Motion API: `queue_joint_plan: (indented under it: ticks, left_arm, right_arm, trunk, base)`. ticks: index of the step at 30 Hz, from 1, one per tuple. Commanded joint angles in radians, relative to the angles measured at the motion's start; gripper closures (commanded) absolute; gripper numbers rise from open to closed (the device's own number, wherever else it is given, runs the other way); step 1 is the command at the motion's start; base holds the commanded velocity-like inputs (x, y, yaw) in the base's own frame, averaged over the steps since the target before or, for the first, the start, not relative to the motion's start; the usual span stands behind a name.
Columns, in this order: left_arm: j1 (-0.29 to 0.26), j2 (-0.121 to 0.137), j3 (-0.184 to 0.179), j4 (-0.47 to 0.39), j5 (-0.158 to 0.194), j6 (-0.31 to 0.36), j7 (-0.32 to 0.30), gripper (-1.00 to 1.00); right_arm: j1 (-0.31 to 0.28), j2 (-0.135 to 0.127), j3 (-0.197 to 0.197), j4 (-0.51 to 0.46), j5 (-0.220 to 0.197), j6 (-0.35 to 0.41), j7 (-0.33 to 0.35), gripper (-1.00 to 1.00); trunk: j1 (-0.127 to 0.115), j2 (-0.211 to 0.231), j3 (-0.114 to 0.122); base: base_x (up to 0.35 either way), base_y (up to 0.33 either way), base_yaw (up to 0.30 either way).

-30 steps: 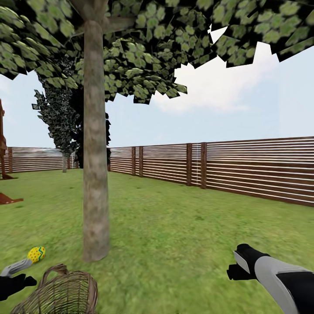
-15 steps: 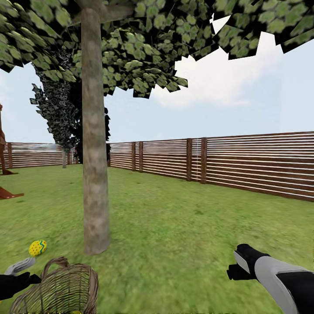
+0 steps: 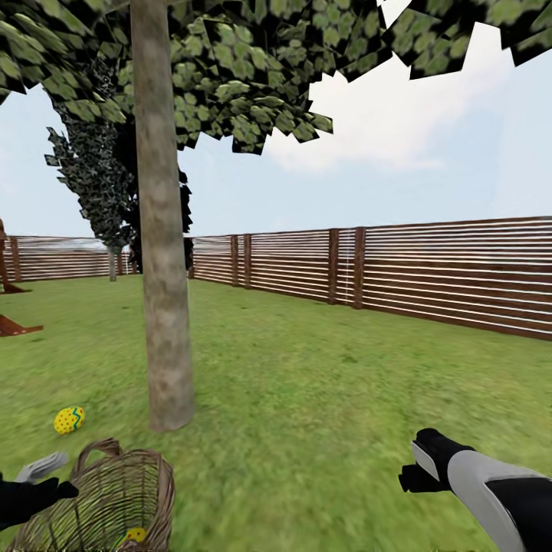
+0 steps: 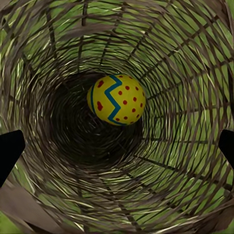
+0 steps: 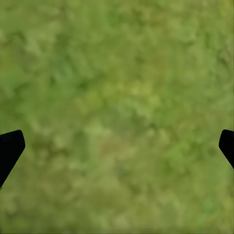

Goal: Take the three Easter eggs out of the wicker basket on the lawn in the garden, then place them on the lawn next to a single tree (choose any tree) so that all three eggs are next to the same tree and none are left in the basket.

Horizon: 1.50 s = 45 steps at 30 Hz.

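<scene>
One Easter egg [image 3: 69, 419] lies on the lawn [image 3: 322, 399] lower left, near the tree [image 3: 165, 307]. Your left gripper [image 4: 117, 146] hangs spread wide over the wicker basket [image 3: 107, 498]; descend straight, centring on the egg inside [image 4: 117, 99]. Your right gripper [image 5: 117, 146] hangs empty, jaws apart.

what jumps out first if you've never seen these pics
The tall tree trunk rising from the lawn dominates the head view. A yellow dotted Easter egg lies on the grass just left of its base. Another egg sits deep inside the wicker basket, straight below the open left claw.
</scene>
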Motion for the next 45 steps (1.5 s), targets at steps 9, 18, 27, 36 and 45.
queue_joint_plan:
  ticks: [9,18,27,36,45]
  left_arm:
    - [-0.001,-0.006,0.008,0.002,-0.010,0.002,-0.002,-1.00]
    - [-0.001,-0.024,0.008,0.002,-0.011,0.002,0.001,-1.00]
    - [-0.001,-0.045,0.008,0.002,-0.011,0.000,0.002,-1.00]
    - [-0.001,-0.048,0.008,0.002,-0.011,0.001,0.002,-1.00]
    - [-0.001,-0.047,0.009,0.002,-0.010,0.001,0.002,-1.00]
  right_arm:
    - [-0.001,0.000,0.006,0.001,-0.003,0.003,-0.001,-1.00]
    - [-0.001,0.001,0.006,0.001,-0.003,0.003,-0.001,-1.00]
    - [-0.001,0.003,0.006,0.001,-0.003,0.003,-0.001,-1.00]
    - [-0.001,0.003,0.006,0.001,-0.003,0.003,-0.001,-1.00]
    - [-0.001,0.005,0.006,0.001,-0.003,0.003,-0.001,-1.00]
  trunk:
    - [0.004,-0.003,-0.036]
    - [0.008,-0.005,-0.071]
    - [0.012,-0.007,-0.106]
    - [0.016,-0.009,-0.141]
    - [0.020,-0.011,-0.175]
  base:
    - [0.000,0.000,0.000]
    - [0.000,0.000,0.000]
    - [0.033,-0.003,0.000]
    - [0.159,-0.032,0.000]
    - [0.006,-0.001,0.000]
